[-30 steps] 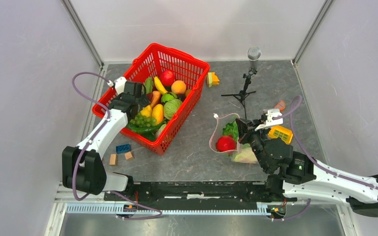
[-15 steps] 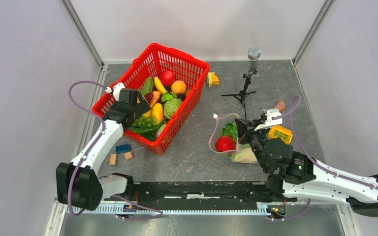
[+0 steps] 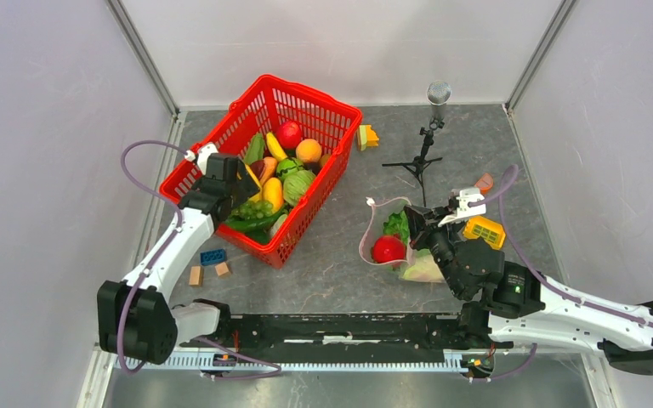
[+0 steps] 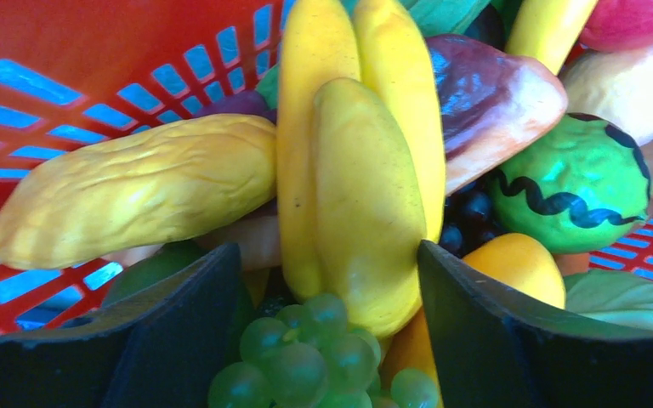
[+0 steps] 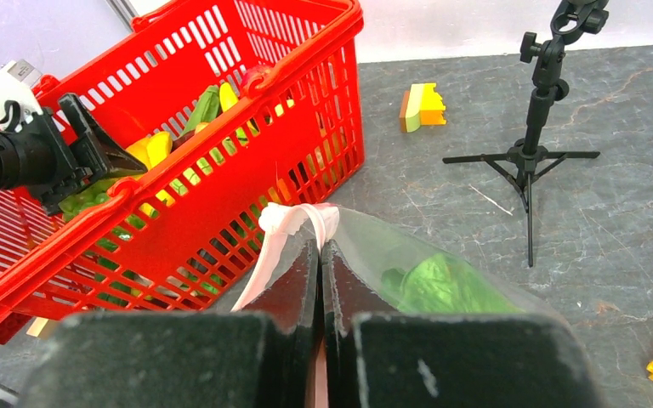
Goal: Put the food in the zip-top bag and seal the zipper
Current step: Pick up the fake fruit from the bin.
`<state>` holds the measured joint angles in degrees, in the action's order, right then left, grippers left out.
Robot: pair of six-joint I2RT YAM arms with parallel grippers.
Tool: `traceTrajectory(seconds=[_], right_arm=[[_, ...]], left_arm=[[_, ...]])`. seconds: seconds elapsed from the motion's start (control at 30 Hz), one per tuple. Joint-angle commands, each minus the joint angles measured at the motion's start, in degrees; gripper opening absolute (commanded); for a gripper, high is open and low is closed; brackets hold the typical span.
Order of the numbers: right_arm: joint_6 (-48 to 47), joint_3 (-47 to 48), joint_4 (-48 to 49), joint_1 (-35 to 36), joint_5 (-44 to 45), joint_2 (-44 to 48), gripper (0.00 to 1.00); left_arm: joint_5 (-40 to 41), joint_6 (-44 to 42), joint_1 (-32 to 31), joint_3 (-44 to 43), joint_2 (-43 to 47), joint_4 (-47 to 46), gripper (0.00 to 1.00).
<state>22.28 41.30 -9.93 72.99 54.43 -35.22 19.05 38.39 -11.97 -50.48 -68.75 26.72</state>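
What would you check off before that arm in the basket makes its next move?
1. Left fingers open, one on each side of the bananas: ok.
2. Bananas free to lift: cannot tell; green grapes and other produce press against them in the red basket.
3. Right fingers shut on the zipper: ok.
4. Zip-top bag mouth open: ok; the pink strip forms a loop in the top view.
5. Room beside the lettuce and red fruit: cannot tell.
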Motion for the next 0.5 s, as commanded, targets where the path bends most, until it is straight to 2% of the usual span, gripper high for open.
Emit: traceTrajectory(seconds=[0.0, 0.17, 0.2, 0.27, 0.4, 0.47], right_arm=[[0.8, -0.2, 3.1, -0.1, -0.1, 1.0, 0.03], [0.9, -0.3, 2.9, -0.1, 0.3, 1.1, 0.03], [0.8, -0.3, 3.1, -0.1, 0.4, 0.9, 0.03], [0.9, -0.3, 3.2, -0.1, 0.3, 0.7, 0.03], [0.8, -0.2, 3.2, -0.1, 0.4, 0.6, 0.03], [0.8, -0.1, 3.2, -0.1, 0.5, 0.6, 0.03]], left_arm=[[-2.3, -0.8, 0.0, 0.6, -1.2, -0.4, 0.75], [-3.8, -2.2, 0.1, 0.6, 1.3, -1.4, 0.54], [-5.0, -3.0, 0.1, 0.6, 3.0, -2.3, 0.31], [-6.2, -3.5, 0.1, 0.5, 4.5, -2.8, 0.18], [-7.9, -4.3, 0.1, -1.0, 7.0, -2.5, 0.02], [-8.8, -5.0, 0.1, -2.0, 8.4, -2.4, 0.02]])
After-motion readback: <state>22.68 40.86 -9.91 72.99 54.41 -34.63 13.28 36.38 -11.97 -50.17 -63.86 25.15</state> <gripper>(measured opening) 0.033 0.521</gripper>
